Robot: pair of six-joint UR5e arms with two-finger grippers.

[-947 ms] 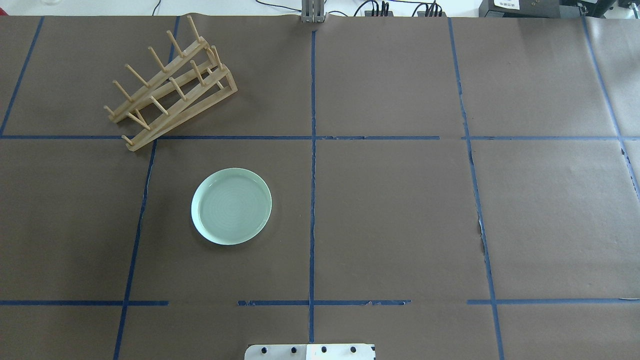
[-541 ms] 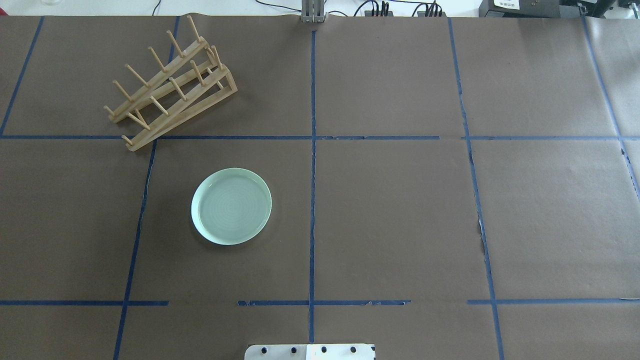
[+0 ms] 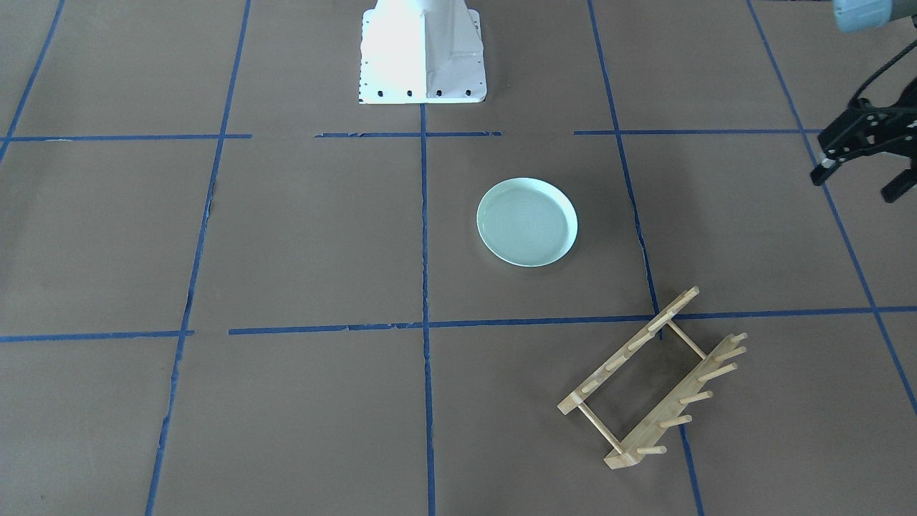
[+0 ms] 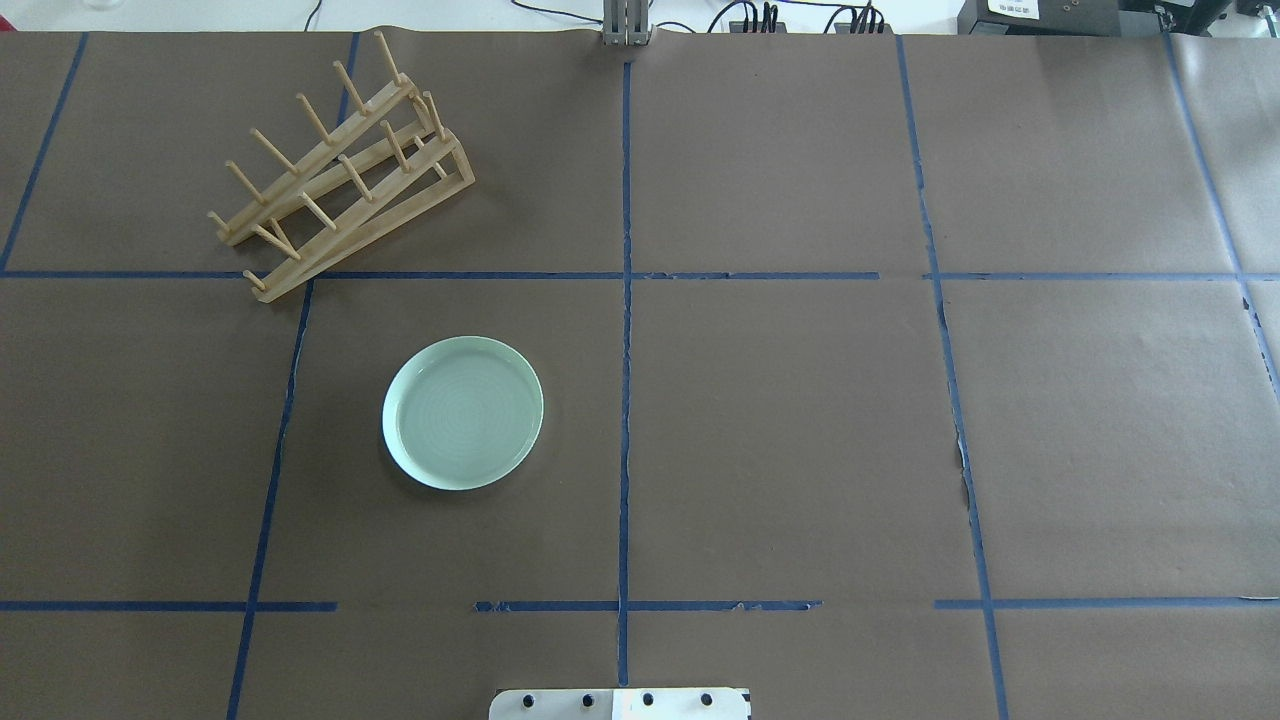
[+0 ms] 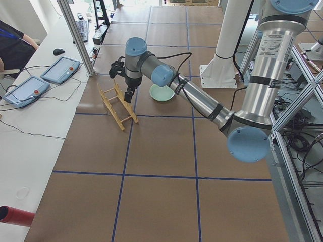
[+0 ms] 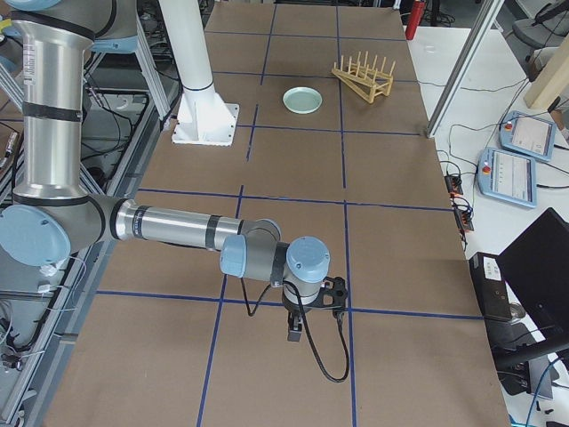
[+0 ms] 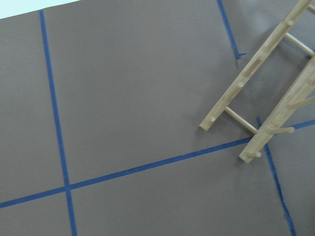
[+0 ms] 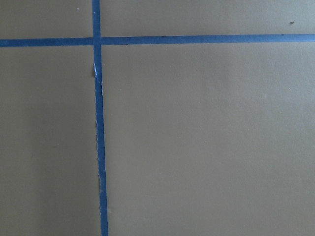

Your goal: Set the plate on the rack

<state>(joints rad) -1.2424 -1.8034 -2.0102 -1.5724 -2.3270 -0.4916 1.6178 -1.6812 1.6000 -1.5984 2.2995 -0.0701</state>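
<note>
The pale mint-green plate [image 4: 463, 413] lies flat on the brown table, also seen in the front view [image 3: 527, 222]. The wooden rack [image 4: 340, 170] stands apart from it at the far left, pegs up, empty; it shows in the front view [image 3: 655, 380] and its end shows in the left wrist view [image 7: 266, 93]. My left gripper [image 3: 858, 183] hovers open and empty above the table, off to the side of the rack. My right gripper [image 6: 316, 311] shows only in the exterior right view, far from both things; it is open.
The robot's white base [image 3: 423, 54] stands at the near table edge. Blue tape lines [image 4: 625, 300] divide the brown paper into squares. Cables and boxes [image 4: 800, 15] lie beyond the far edge.
</note>
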